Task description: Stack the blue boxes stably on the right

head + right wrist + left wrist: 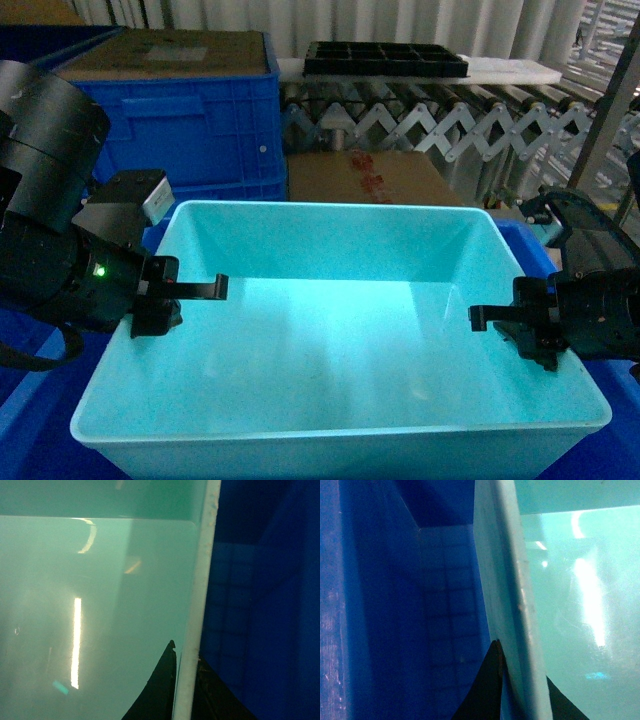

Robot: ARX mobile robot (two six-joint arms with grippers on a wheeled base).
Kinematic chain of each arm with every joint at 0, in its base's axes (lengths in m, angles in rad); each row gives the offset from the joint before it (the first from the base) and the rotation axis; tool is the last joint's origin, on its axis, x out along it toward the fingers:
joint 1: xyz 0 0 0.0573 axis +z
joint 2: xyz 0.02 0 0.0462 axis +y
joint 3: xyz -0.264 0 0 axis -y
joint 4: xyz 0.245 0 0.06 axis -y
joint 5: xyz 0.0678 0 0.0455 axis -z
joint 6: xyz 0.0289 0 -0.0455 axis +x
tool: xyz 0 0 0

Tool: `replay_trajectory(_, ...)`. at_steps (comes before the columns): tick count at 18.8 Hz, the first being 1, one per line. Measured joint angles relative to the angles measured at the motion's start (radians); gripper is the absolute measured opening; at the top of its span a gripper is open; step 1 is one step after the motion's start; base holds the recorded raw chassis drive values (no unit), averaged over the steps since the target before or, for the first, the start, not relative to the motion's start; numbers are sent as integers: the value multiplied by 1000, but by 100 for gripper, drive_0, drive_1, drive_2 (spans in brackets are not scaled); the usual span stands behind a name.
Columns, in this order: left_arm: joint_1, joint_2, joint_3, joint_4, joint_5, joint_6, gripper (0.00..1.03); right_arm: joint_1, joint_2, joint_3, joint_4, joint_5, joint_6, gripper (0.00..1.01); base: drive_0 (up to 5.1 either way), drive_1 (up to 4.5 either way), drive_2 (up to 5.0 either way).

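The turquoise tub point(340, 340) sits centred in the foreground, inside a darker blue ribbed crate point(440, 630). The left gripper point(520, 690) clamps the tub's left wall; the right gripper point(182, 680) clamps its right wall, one finger on each side of the rim. Behind stand a blue crate point(190, 120), a cardboard box point(365, 178) and a roller conveyor point(450, 120) carrying a black tray point(385, 58).
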Motion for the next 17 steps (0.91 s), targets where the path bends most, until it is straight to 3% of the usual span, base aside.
replay_trajectory(17,6,16,-10,3,-15,-5,5,28,13,3,12,17,-11,7,0,0,0)
